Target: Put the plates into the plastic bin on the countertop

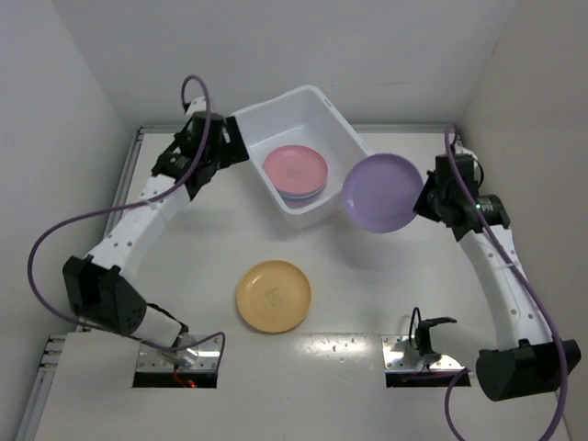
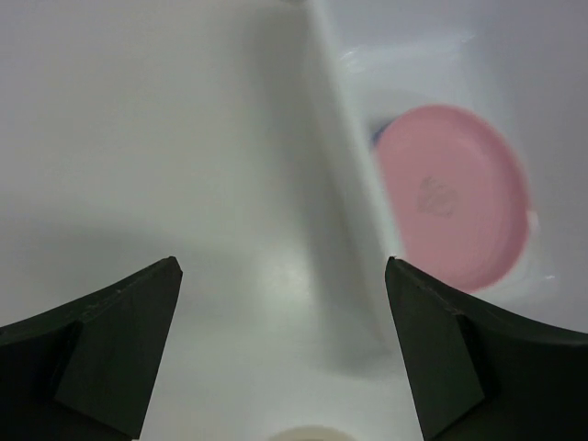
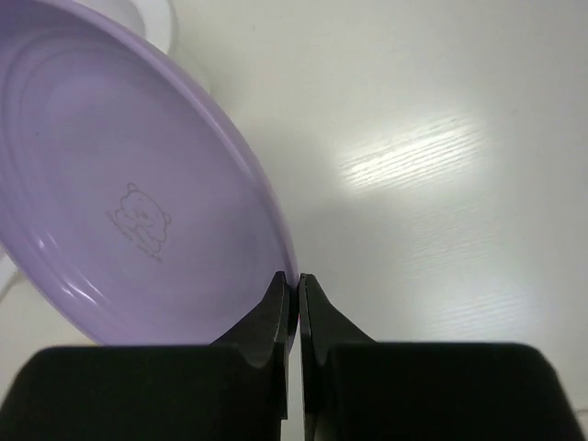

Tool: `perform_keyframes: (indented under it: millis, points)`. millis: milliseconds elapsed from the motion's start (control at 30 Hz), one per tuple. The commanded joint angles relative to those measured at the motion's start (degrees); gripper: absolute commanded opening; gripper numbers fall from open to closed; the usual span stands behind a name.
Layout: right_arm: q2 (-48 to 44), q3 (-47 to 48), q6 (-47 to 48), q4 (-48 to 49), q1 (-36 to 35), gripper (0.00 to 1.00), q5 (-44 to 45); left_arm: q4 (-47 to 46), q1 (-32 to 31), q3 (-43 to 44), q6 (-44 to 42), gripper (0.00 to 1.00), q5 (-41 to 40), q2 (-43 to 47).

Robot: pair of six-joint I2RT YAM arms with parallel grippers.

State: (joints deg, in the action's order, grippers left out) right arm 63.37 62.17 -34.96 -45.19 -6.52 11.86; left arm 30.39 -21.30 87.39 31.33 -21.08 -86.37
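The white plastic bin (image 1: 344,138) stands at the back centre of the countertop (image 1: 367,285), with a pink plate (image 1: 295,167) on top of a stack inside; a blue plate edge (image 1: 303,196) shows under it. My right gripper (image 1: 423,200) is shut on the rim of a purple plate (image 1: 382,192), held tilted in the air at the bin's right corner; it also shows in the right wrist view (image 3: 129,193). A yellow plate (image 1: 273,295) lies on the countertop in front. My left gripper (image 1: 220,147) is open and empty beside the bin's left wall (image 2: 344,211). The pink plate (image 2: 455,197) shows there too.
Two metal mounting plates (image 1: 179,354) (image 1: 409,354) sit at the near edge by the arm bases. White walls close in the left, back and right. Purple cables loop off both arms. A pale round rim (image 2: 308,434) shows at the bottom of the left wrist view.
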Motion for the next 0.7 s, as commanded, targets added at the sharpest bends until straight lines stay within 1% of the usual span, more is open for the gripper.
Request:
perform_keyframes:
  millis: [0,33,67,100,133,167,200,233,267,300,333,367,400,433,467,567,600,633,667]
  points:
    - [-0.27,9.69,3.93,-8.15,0.11,0.0,6.07,0.02,2.4,-15.18,6.54,1.0,-2.72,6.53]
    - [0.51,11.11,3.93,-7.55,0.11,0.0,6.07,0.89,2.4,-17.76,7.85,1.0,-2.74,7.78]
    - [1.13,12.43,4.63,-6.59,0.11,0.0,3.64,1.59,2.4,-20.22,9.87,1.0,-2.74,9.01]
    - [3.4,13.67,4.64,-5.27,0.11,0.0,1.7,2.21,2.4,-22.77,10.76,1.0,-0.82,10.07]
    - [5.08,15.59,4.64,-3.61,-0.76,0.0,0.2,3.61,2.4,-27.67,11.64,1.0,0.33,11.82]
    - [7.01,16.31,5.33,0.67,-0.77,0.0,-4.43,3.62,2.4,-30.15,12.34,1.0,1.99,12.71]
    - [9.38,17.97,5.34,2.8,-0.77,0.0,-6.65,3.62,2.4,-32.61,13.22,1.0,4.97,13.59]
    - [14.88,19.29,5.95,4.74,-0.77,0.0,-8.76,3.62,1.53,-37.08,13.84,0.98,5.95,14.38]
    - [17.98,20.78,5.96,8.5,-1.29,0.0,-12.87,3.62,-0.48,-38.95,14.45,0.96,6.57,15.52]
    - [20.88,23.75,5.96,10.45,-1.82,0.0,-14.74,3.62,-1.54,-40.53,14.46,0.92,6.58,15.53]
    - [23.78,25.61,6.48,12.21,-1.83,0.0,-16.58,3.62,-2.86,-42.99,14.46,0.92,7.1,16.05]
    - [29.73,27.63,6.48,14.49,-2.78,0.0,-18.78,3.62,-5.48,-43.97,14.46,0.9,6.32,16.06]
    - [32.83,32.52,6.48,14.52,-3.31,0.0,-19.32,3.62,-6.64,-44.76,15.33,0.89,6.32,16.06]
    - [35.91,35.36,7.18,14.52,-4.28,0.0,-19.33,3.62,-7.78,-46.07,15.95,0.89,6.32,16.06]
    - [41.51,40.0,7.19,14.52,-4.81,0.0,-19.33,3.62,-10.4,-46.09,16.65,0.89,6.84,16.06]
    - [48.75,48.18,8.33,14.52,-6.65,0.0,-17.4,3.62,-13.67,-47.57,19.11,0.89,6.84,16.06]
    - [52.78,49.61,8.33,14.52,-7.18,0.0,-16.35,3.62,-15.25,-47.58,19.99,0.89,6.84,16.06]
    - [54.82,51.02,8.33,14.52,-8.14,0.0,-15.82,3.62,-15.78,-48.1,20.52,0.89,6.84,16.06]
    - [56.93,54.34,8.33,13.65,-8.68,0.0,-15.81,3.62,-16.31,-48.98,21.05,0.89,7.36,16.06]
